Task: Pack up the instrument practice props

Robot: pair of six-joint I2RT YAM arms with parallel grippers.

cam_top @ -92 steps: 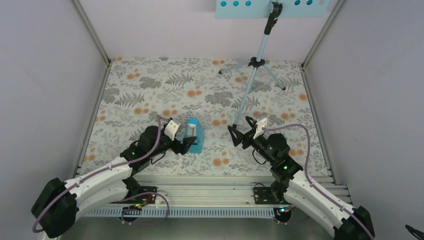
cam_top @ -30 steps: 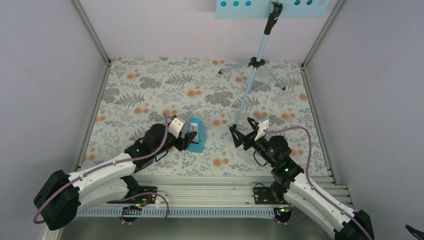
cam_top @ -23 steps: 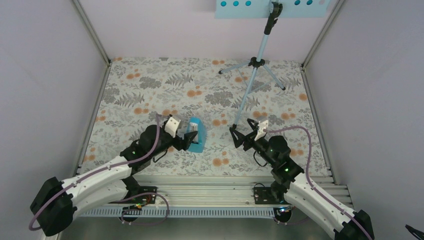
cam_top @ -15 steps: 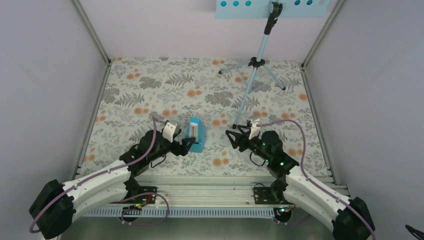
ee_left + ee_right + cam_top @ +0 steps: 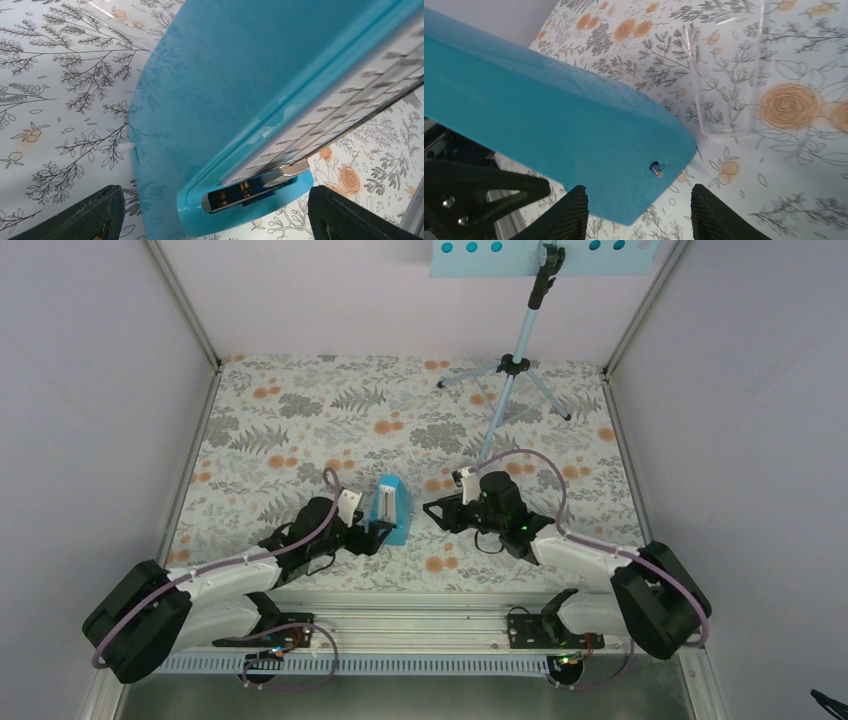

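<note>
The small blue wedge-shaped metronome stands on the floral mat, its blue side filling much of the left wrist view. My left gripper is open just near-left of it, its fingers wide either side of the base and not touching. From the right, my right gripper faces the metronome's side. Its jaws are apart, with the metronome's lower corner between the fingertips. The light blue tripod music stand stands at the back right, its perforated desk cut off by the top edge.
White walls with metal corner posts enclose the mat on three sides. One stand leg slants down close behind my right wrist. A clear plastic piece lies on the mat beyond the metronome. My left gripper shows in the right wrist view.
My right arm swung left from the stand's foot to the metronome and its jaws narrowed. My left gripper opened wider and came down at the metronome's near-left side.
</note>
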